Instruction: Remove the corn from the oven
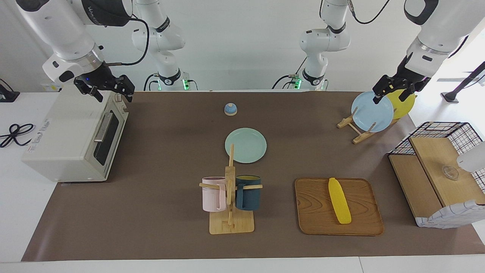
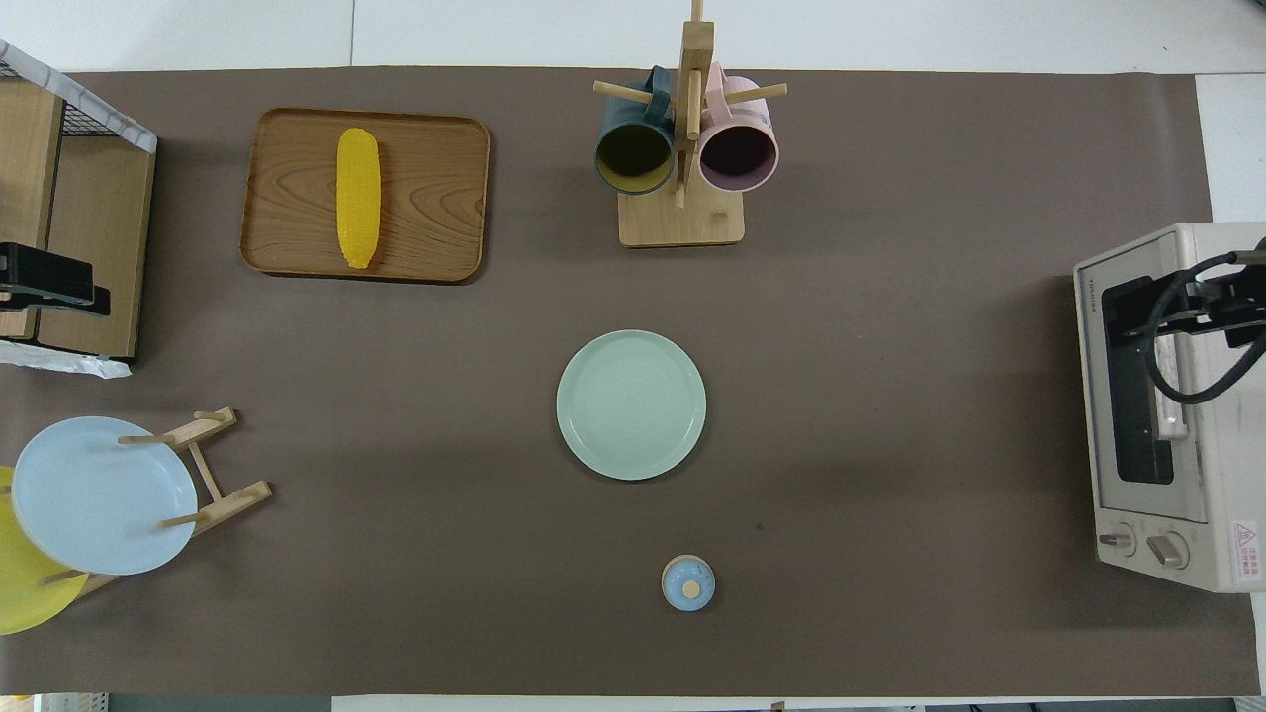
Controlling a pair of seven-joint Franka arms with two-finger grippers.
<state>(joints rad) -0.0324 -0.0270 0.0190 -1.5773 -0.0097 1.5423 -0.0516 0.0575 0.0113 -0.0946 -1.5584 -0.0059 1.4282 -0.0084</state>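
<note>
Corn (image 1: pixel 339 200) lies flat on a wooden tray (image 1: pixel 314 223) toward the left arm's end of the table (image 1: pixel 170 227), well apart from both claws and outside the oven (image 1: pixel 68 148). The oven sits at the right arm's end, its dark glass door shut, with the bar handle across the front.

Right claw (image 1: pixel 112 91) hangs over the oven's top edge, close above the door, its fingers spread and holding nothing. Left claw (image 1: pixel 394 92) hovers over the 2 plates standing in a wooden rack (image 1: pixel 358 132), just above the rim of the blue plate (image 1: pixel 372 112), with the yellow plate (image 1: pixel 403 104) right beside it; its fingers are spread.

Between the 2 claws, near the middle of the table, a green plate (image 1: pixel 245 145) lies flat, with a small blue bell (image 1: pixel 230 109) nearer to the robots than it. A wooden mug stand (image 1: pixel 230 223) carries 2 mugs, a pink mug (image 1: pixel 213 194) and a dark blue mug (image 1: pixel 249 192), beside the tray. A wire-and-wood basket box (image 1: pixel 435 178) stands at the table's end below the left claw.
</note>
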